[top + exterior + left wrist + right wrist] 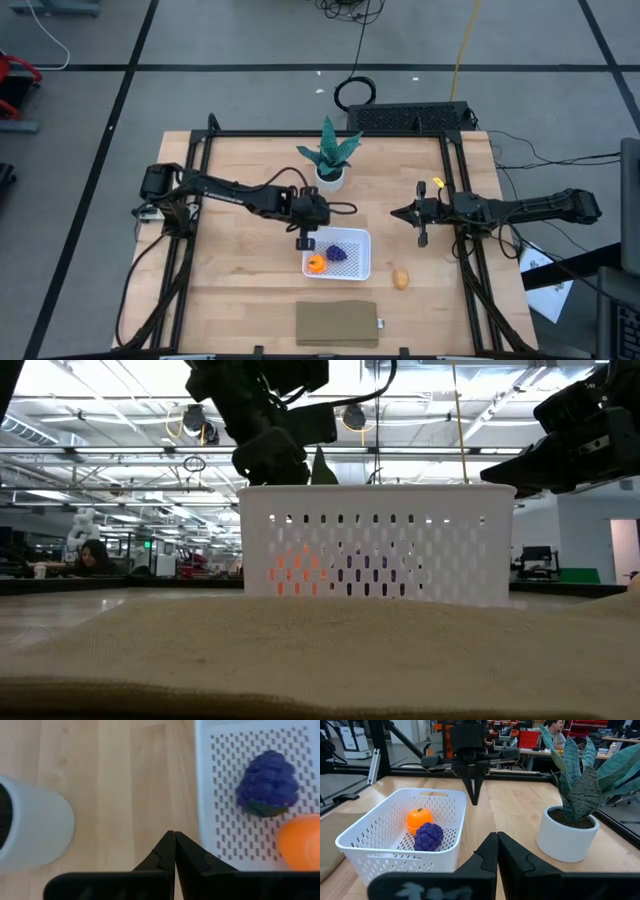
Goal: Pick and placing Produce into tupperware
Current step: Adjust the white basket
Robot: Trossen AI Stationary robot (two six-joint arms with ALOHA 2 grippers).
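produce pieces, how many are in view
3. The orange one and the purple one lie in the white basket; the tan one sits on the table beside it. None seems hidden.

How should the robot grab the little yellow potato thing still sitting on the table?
From straight above, pinching across its narrow middle. The tan-yellow oval piece lies flat and alone on the wood, just outside the white container, so nothing blocks a top-down reach. The right hand, shut now, is probably nearest.
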